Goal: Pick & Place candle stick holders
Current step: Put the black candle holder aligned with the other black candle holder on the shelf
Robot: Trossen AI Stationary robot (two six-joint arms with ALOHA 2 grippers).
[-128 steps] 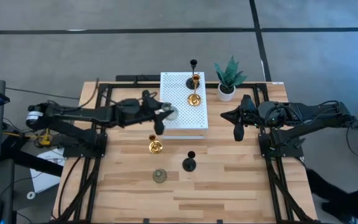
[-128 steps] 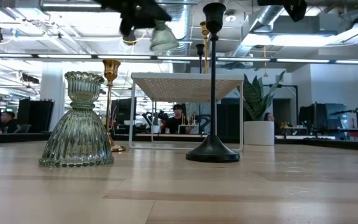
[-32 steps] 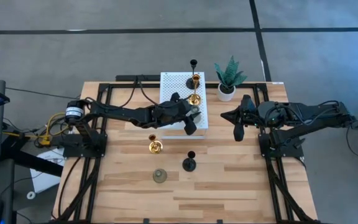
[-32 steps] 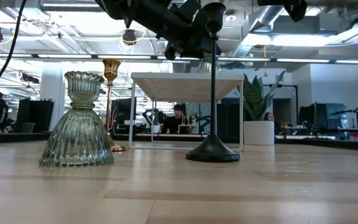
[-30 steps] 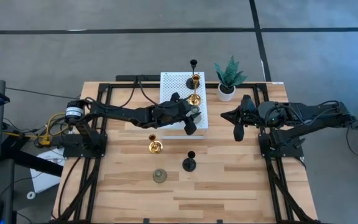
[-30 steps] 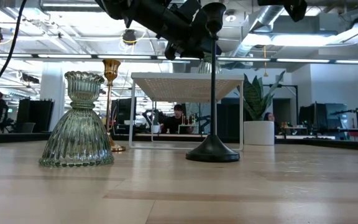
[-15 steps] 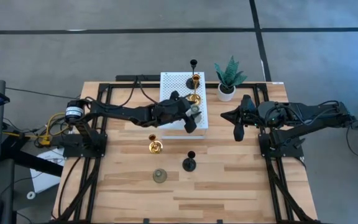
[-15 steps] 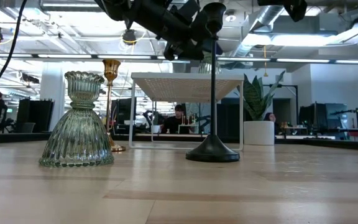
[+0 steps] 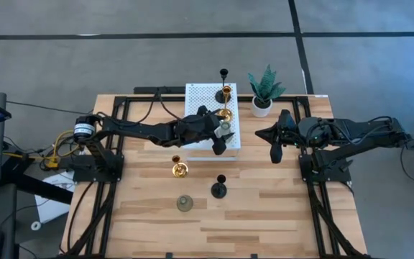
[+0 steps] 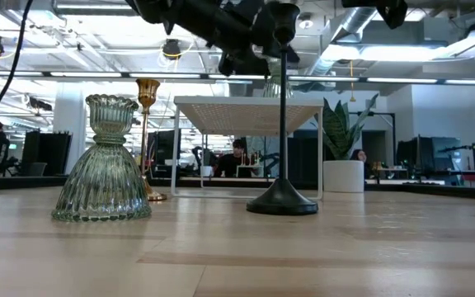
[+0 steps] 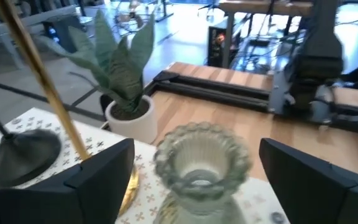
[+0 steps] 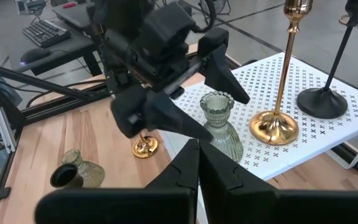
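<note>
Left gripper (image 9: 223, 135) over the white perforated stand (image 9: 201, 101), fingers spread wide either side of a pale green holder (image 12: 220, 125) standing there, right gripper (image 9: 274, 146) idle above the surface, fingers closed.

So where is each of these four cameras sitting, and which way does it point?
High view: overhead, looking straight down on the table and both arms.
Low view: at tabletop height, looking level past a grey-green holder; an arm shows overhead.
Left wrist view: on the left arm, between its open fingers, facing another grey-green holder.
Right wrist view: on the right arm, facing the left gripper.
Both wrist views share that holder on the white shelf.
</note>
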